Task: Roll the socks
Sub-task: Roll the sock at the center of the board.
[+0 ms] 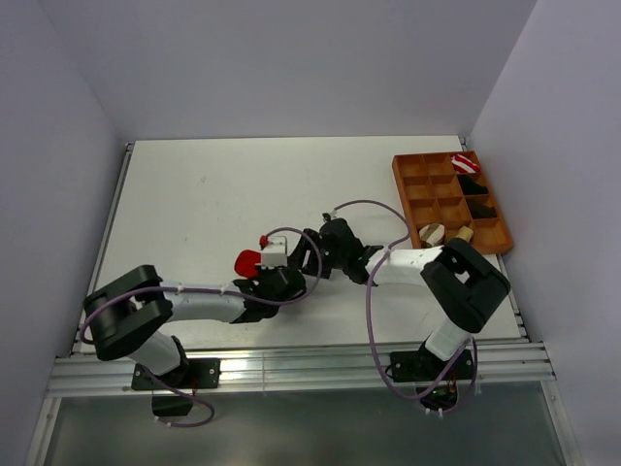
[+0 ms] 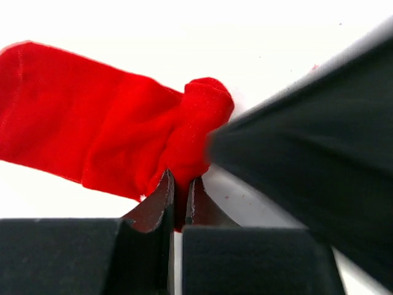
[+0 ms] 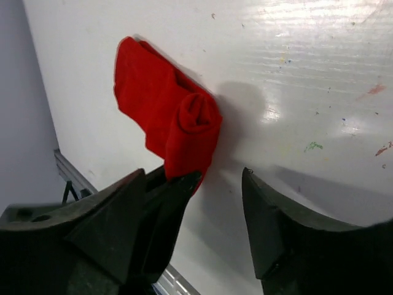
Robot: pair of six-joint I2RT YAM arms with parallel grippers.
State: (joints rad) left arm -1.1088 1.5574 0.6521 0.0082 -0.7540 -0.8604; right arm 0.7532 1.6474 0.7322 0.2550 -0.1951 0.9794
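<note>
A red sock (image 2: 92, 123) lies on the white table with one end rolled into a small tube (image 2: 206, 104). My left gripper (image 2: 180, 195) is shut on the red fabric just below that roll. In the right wrist view the red sock (image 3: 159, 104) lies ahead, with my right gripper (image 3: 206, 175) open beside its lower tip and nothing between its fingers. From above, the red sock (image 1: 246, 260) peeks out left of the left gripper (image 1: 264, 272). The right gripper (image 1: 303, 254) is close on its right. No other sock shows on the table.
An orange compartment tray (image 1: 408, 189) stands at the back right. It holds a red-and-white striped bundle (image 1: 466, 163), black bundles (image 1: 473, 184) and a cream-and-brown roll (image 1: 432, 233). Both arms meet near the table's middle, well back from the metal front rail (image 1: 291, 364).
</note>
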